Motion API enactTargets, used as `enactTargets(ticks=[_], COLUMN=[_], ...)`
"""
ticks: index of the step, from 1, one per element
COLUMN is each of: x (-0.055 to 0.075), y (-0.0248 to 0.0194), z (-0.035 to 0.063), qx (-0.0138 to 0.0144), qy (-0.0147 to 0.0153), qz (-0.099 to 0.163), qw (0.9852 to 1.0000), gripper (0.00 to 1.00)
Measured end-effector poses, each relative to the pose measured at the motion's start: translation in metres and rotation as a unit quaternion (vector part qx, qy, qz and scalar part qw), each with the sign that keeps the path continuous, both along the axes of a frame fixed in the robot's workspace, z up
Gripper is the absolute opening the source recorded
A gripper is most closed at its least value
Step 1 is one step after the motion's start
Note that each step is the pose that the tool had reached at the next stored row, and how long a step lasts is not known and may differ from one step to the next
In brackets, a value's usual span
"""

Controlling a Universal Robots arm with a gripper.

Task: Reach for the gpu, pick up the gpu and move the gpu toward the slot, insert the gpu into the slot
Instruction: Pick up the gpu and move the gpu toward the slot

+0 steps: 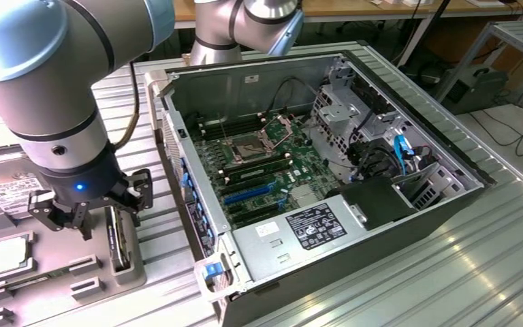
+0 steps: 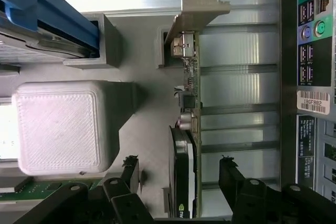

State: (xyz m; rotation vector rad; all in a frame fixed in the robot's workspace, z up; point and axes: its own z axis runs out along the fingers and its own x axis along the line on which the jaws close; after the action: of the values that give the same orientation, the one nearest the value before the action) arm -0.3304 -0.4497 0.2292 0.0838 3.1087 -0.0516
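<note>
The gpu (image 2: 190,129) stands on its long edge in a grey holder, its silver bracket (image 2: 198,3) at one end and a dark fan shroud along one side. In the exterior view the gpu (image 1: 120,246) sits in the grey tray at that view's lower left, beside the open computer case. My gripper (image 2: 180,176) is open just above it, one black finger (image 2: 128,170) on each side of the card and apart from it. From outside, the gripper (image 1: 107,221) hangs right over the card. Blue slots (image 1: 248,195) lie on the motherboard inside the case.
The grey tray (image 1: 25,289) also carries a CPU chip (image 1: 7,252), a hard drive (image 2: 47,22) with a blue rail, a memory stick (image 2: 47,188) and a raised grey block (image 2: 60,127). The case wall (image 1: 184,177) rises close to the exterior view's right of the gripper.
</note>
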Motion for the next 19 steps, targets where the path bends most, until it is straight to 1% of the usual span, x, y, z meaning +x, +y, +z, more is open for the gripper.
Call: enactTargets(ticks=[4,5,11,19], x=[0.0,0.0,0.0,-0.001], y=[0.0068,0.0077,0.008,0.0046], z=[-0.0032,-0.0038,-0.0103,-0.0115], qx=[0.0,0.0,0.0,0.0], qy=[0.0,0.0,0.0,0.0], qz=[0.0,0.0,0.0,-0.005], qw=[1.0,1.0,1.0,1.0], gripper=[0.72,0.72,0.72,0.72])
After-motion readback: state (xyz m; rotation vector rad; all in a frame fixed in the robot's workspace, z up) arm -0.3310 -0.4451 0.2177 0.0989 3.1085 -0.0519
